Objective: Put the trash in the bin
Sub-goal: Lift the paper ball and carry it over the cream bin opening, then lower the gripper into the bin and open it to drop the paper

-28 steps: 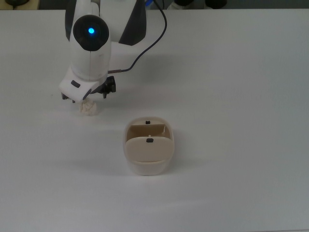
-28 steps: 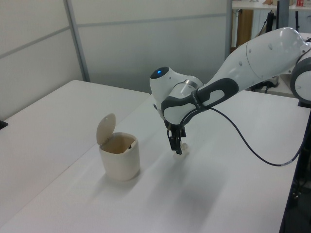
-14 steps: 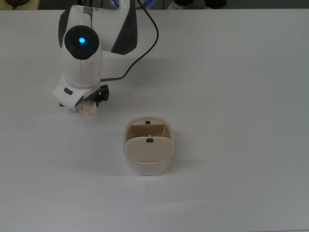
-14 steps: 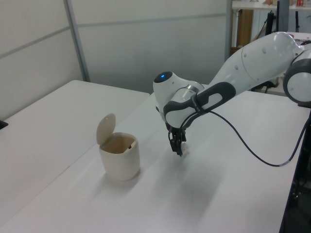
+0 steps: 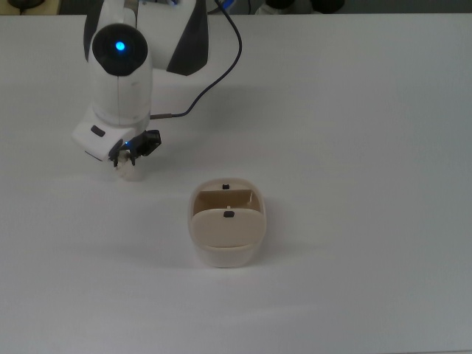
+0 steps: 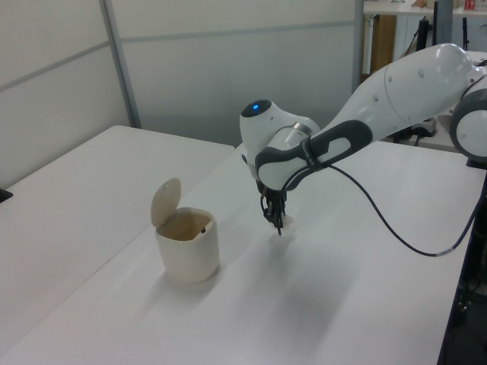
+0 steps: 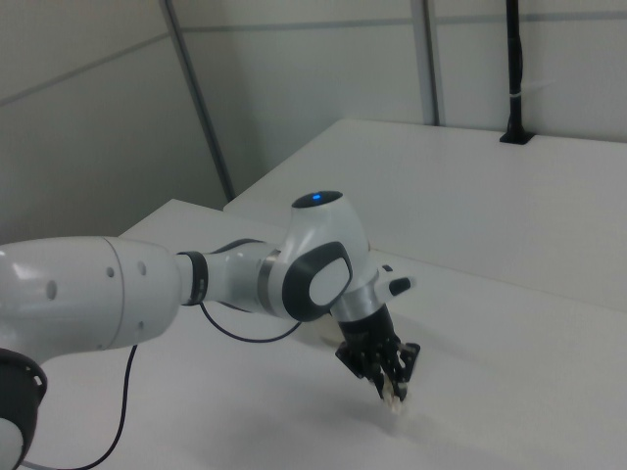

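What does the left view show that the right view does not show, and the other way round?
Only the left view shows the whole bin, standing on the white table with its flap lid swung up, on the left view's left of the arm.

Only the right view shows a black post standing at the far edge of a second table.

Both show the gripper pointing down with the trash at its fingertips, the arm's blue light, the black cable and the grey wall panels.
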Action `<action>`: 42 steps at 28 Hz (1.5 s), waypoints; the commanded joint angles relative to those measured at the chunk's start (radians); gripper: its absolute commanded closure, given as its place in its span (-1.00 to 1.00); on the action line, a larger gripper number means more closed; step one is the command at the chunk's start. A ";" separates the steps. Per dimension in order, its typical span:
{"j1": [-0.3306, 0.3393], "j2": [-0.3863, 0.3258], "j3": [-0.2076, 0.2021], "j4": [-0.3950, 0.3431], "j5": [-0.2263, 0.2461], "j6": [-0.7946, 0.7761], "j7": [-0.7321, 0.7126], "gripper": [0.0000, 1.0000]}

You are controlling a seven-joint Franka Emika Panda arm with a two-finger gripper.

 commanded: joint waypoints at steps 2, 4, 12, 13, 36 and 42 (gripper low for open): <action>0.013 -0.132 0.014 -0.015 0.084 -0.022 -0.006 0.47; 0.019 -0.146 0.034 0.011 0.109 -0.027 -0.005 0.46; 0.086 -0.138 0.054 0.074 0.129 -0.026 0.024 0.42; 0.091 -0.135 0.054 0.076 0.129 -0.021 0.024 0.42; 0.162 -0.029 0.054 0.094 0.118 0.321 0.141 -1.00; 0.155 -0.040 0.051 0.101 0.129 0.217 0.176 -1.00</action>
